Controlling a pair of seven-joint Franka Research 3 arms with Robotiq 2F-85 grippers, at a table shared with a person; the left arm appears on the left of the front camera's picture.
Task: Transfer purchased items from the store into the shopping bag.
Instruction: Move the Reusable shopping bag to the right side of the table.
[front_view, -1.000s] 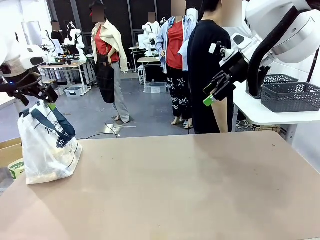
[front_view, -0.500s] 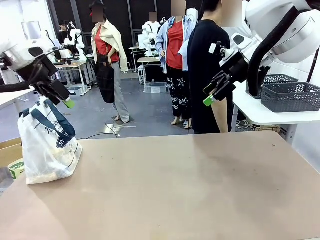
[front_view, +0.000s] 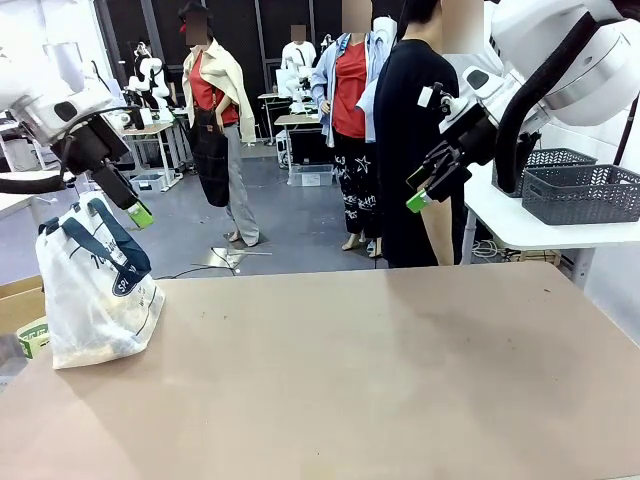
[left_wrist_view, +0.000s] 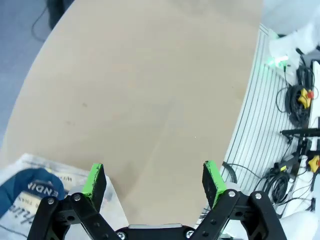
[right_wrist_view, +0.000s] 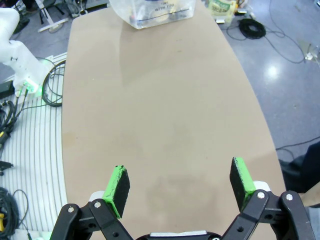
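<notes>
The shopping bag (front_view: 98, 295), translucent white with navy straps, stands at the table's left end. My left gripper (front_view: 135, 210) hangs open just above and to the right of its mouth, holding nothing. In the left wrist view the open left gripper (left_wrist_view: 154, 181) looks down on bare table, with the bag (left_wrist_view: 30, 187) at the lower left. My right gripper (front_view: 415, 192) is open and empty, high over the table's far right edge. The right wrist view shows the same gripper (right_wrist_view: 180, 186) above the table, with the bag (right_wrist_view: 152, 12) at the far end. The purchased items are hidden.
A person in black (front_view: 415, 150) stands at the far side of the table. Two dark lattice baskets (front_view: 580, 192) sit on a white side table at the right. A small green-and-yellow box (front_view: 30, 337) lies left of the bag. Cables (left_wrist_view: 300, 100) run along the floor.
My left gripper has moved away from the bag's mouth and swung to the right, still open. The right arm and the bag have not moved.
</notes>
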